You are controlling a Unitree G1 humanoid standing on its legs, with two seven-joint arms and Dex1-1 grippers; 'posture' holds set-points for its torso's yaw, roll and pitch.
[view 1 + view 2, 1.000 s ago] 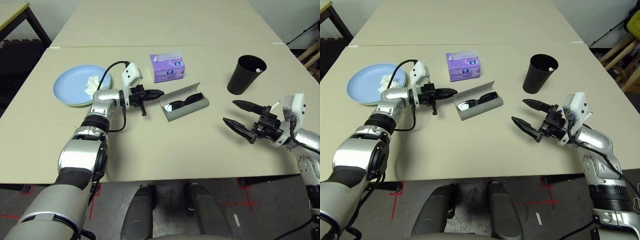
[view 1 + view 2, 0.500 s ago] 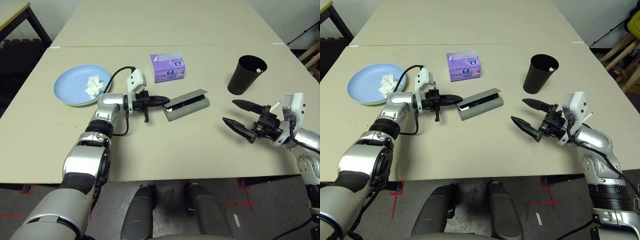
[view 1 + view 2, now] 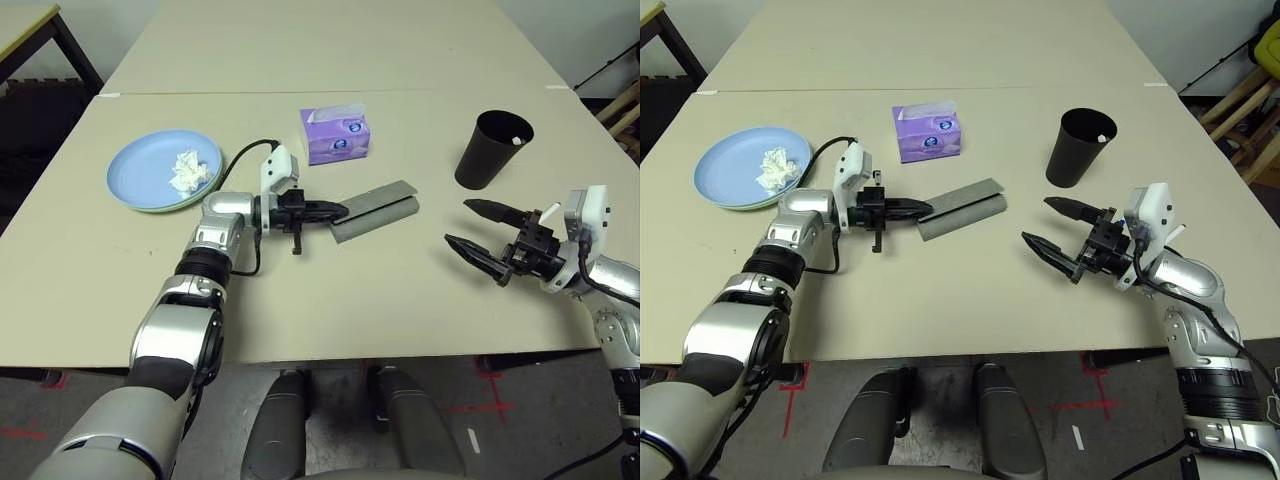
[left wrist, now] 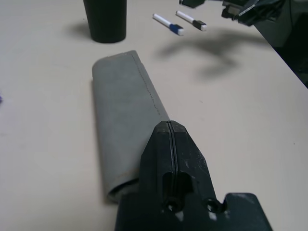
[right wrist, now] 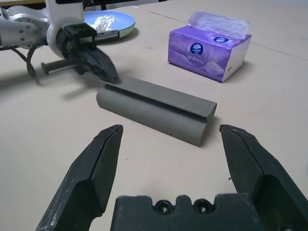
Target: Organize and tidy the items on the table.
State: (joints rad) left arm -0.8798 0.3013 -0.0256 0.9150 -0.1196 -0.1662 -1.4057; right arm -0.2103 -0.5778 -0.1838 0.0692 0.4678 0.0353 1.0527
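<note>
Left wrist view: the left claw [image 4: 169, 139] has its fingers pressed together, tips resting on the lid of the case [image 4: 126, 115] at its near end. Nothing is pinched. The shut tips serve as a pusher, apparently to press the flap flat onto the body of the case.

The case lies across the middle of the tabletop [image 3: 330, 310] with its lid down, so the sunglasses cannot be seen. Judgement: the lid-closing step is at or near completion.

The right claw [image 3: 480, 228] hangs spread wide above the tabletop on the right, well apart from the case and pointed toward it. It holds nothing and appears to be on standby.

At the far left, the blue plate [image 3: 140, 175] sits on top of a green plate, of which an edge [image 5: 126, 33] shows. The crumpled tissue [image 3: 190, 170] lies on the blue plate.

Surroundings:
- Tissue box [image 3: 336, 136]: just beyond the case, near it but apart.
- Black cup [image 3: 492, 148]: far right, between case and right arm, apart from both.
- Two markers [image 4: 179, 25]: on the tabletop beside the cup.

No object blocks the left claw at the case. The tissue box limits room for pushing the case away from the robot.
</note>
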